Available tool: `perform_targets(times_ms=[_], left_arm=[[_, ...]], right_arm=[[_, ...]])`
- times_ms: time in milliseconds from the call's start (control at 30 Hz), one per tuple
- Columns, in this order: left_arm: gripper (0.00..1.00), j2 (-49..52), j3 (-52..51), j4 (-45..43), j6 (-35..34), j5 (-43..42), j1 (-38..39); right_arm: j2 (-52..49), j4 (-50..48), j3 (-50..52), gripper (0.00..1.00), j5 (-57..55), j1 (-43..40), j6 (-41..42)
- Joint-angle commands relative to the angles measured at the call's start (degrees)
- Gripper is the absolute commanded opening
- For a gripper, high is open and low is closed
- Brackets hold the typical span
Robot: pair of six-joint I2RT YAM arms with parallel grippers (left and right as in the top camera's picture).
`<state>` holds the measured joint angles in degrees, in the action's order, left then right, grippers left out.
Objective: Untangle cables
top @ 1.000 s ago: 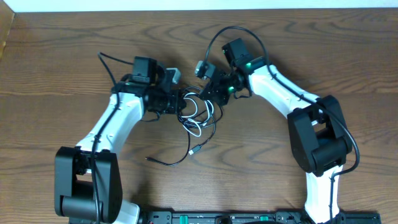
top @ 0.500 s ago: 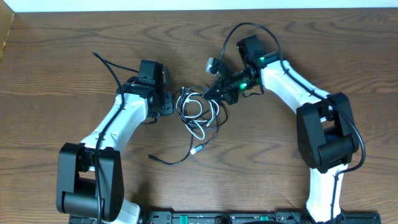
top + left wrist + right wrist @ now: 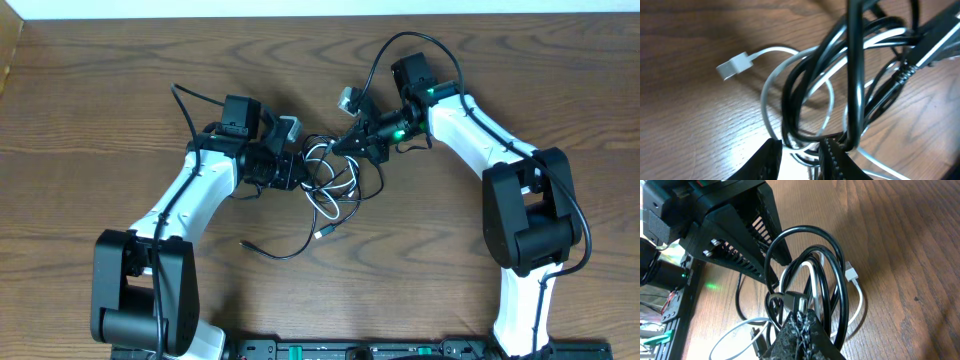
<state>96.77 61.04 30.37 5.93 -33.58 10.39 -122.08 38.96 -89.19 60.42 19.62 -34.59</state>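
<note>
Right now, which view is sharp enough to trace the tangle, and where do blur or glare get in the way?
Overhead: evenly lit and sharp, but the thin black charging cable and thin white charging cable show small. Left wrist: close strands soft, left tool blurred. Right wrist: loops crisp, right tool dark but sharp, green glow at left.

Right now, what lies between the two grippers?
Only the tangled black and white cables, lying between the left gripper and the right gripper; the overhead view shows it best.
</note>
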Motion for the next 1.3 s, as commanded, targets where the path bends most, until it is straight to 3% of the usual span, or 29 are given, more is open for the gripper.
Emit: perform_targets(times_ms=[0,467,600,733,833,900,1033,1133,1233,1267], left_arm=[[0.29,0.6,-0.6,-1.0,2.0,-3.2,0.0],[0.35,5.7,-0.7,-6.7,-3.7,4.5,0.1],[0.25,6.0,-0.7,-6.9,-3.7,6.2,0.1],[0.25,6.0,-0.7,-5.1,-7.6,17.3,0.1],[0.42,6.0,-0.7,-2.2,-11.6,27.9,0.0],[0.42,6.0,-0.6,-0.6,-12.5,32.3,0.0],[0.23,5.6,-0.2,-0.3,-12.2,27.1,0.0],[0.14,5.2,0.1,-1.7,-12.2,23.2,0.0],[0.17,5.2,0.1,-3.3,-12.3,20.1,0.0],[0.23,5.2,0.1,-3.7,-12.3,18.4,0.0]], right_arm=[[1.8,-0.1,0.2,0.01,3.2,0.2,-1.0],[1.8,-3.1,0.2,0.01,11.9,-0.4,-0.1],[1.9,-5.3,0.1,0.01,12.2,-1.0,3.1],[2.6,-8.9,-0.1,0.01,12.2,-2.7,8.3],[3.9,-11.1,-0.1,0.01,10.4,-3.5,9.6],[5.1,-11.6,-0.1,0.01,6.2,-3.5,10.7],[8.5,-10.9,-0.1,0.01,-2.3,-3.4,11.0],[9.7,-10.8,-0.1,0.01,-8.0,-3.4,15.4],[9.8,-9.2,-0.1,0.01,-10.6,-3.2,17.2],[9.7,-8.4,-0.1,0.01,-10.6,-3.1,17.2]])
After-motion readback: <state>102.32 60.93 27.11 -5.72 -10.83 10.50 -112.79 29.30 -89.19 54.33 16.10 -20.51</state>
